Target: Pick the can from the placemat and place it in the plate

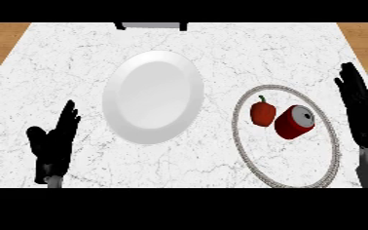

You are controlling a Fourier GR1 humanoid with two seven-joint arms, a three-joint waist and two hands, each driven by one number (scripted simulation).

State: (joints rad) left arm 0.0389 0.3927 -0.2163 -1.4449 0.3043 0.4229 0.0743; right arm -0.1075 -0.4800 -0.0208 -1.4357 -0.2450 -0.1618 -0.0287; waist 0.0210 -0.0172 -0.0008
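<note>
The can is seen on the round placemat, just to the inner side of the right hand and a little nearer the robot than its fingertips. It is tilted, its silver top turned up and toward the right hand, so that its long axis slants from lower left to upper right in the head view. A red pepper is set just beside the can, on the side away from the right hand, stem pointing away from the robot; whether the two touch cannot be told.

The right hand is held beside the placemat's outer rim with fingers straight and apart, nothing clasped. This is judged to be a stance for approaching the can from its free side, the pepper blocking the other.

The plate lies bare between the two hands on the tabletop, well apart from the can. The left hand is rested open, fingers up, near the lower left edge.
</note>
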